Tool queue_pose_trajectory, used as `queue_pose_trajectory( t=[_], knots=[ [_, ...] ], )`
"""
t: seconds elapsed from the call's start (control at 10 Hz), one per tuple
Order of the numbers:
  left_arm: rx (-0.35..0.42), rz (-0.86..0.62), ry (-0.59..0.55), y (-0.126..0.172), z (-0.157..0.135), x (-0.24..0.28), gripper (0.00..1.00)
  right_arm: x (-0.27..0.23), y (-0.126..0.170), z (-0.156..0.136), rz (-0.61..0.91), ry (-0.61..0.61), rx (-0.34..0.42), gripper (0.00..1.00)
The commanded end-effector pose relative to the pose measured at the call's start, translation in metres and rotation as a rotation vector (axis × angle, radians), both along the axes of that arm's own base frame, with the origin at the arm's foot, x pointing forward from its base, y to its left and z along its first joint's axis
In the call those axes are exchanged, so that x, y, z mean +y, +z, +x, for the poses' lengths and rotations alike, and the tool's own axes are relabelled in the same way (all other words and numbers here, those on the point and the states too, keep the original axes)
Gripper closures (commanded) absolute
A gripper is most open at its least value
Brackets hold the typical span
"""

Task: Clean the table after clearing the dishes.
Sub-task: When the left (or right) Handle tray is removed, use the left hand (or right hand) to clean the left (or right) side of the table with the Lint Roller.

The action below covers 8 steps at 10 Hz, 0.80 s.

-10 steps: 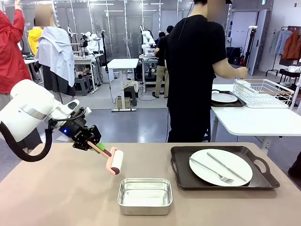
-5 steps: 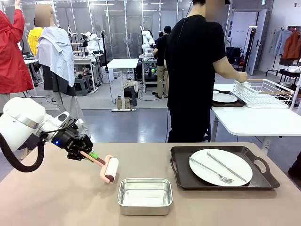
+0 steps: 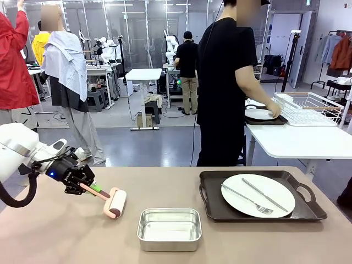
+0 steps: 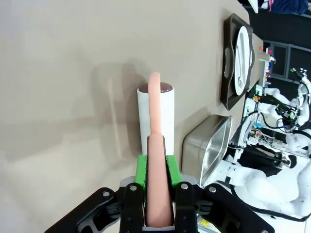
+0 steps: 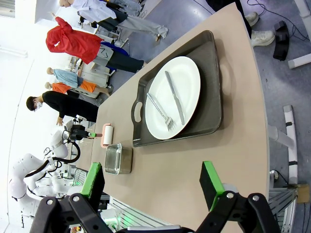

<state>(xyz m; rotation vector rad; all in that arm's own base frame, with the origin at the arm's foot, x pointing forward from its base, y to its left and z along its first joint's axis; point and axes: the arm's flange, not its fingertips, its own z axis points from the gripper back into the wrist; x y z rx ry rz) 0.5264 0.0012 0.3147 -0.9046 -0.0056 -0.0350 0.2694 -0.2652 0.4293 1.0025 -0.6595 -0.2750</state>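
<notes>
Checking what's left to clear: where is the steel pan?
Front view: the steel pan sits centrally on the table near the robot's edge, the pink roller to its left, the dark tray to its right.

Two claws were in sight: the left claw (image 3: 91, 188) and the right claw (image 5: 151, 179). One roller (image 3: 113, 201) sat between the left claw's pads. One pan (image 3: 169, 229) lay just past the roller, to that claw's right. Farther right were two trays, the near tray (image 3: 212, 192) and the far tray (image 3: 279, 121), and two plates, a near plate (image 3: 275, 190) and a far plate (image 3: 261, 114). The near plate bore one fork (image 3: 247, 199) and one knife (image 3: 265, 195). One rack (image 3: 308, 109) stood farthest from the left claw. Tables numbered three: one beige table (image 3: 82, 236), one white table (image 3: 297, 140) under the far tray, one small table (image 3: 144, 74) far beyond.
</notes>
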Motion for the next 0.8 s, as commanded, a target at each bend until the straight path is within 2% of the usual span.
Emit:
queue_pose_trajectory(
  t=[0.0,0.1,0.4,0.7],
  knots=[
    [0.048,-0.011,-0.035,-0.029,0.005,0.041,0.79,0.000,0.002,-0.003,0.005,0.002,-0.012,0.00],
    [0.072,0.002,-0.041,-0.037,0.002,0.064,0.79,0.000,0.002,-0.003,0.005,0.002,-0.012,0.00],
    [0.128,0.077,-0.022,-0.035,-0.009,0.103,0.79,0.000,0.002,-0.003,0.005,0.002,-0.012,0.00],
    [0.136,0.155,-0.014,-0.021,-0.027,0.131,0.79,0.000,0.002,-0.003,0.005,0.002,-0.012,0.00]
  ],
)
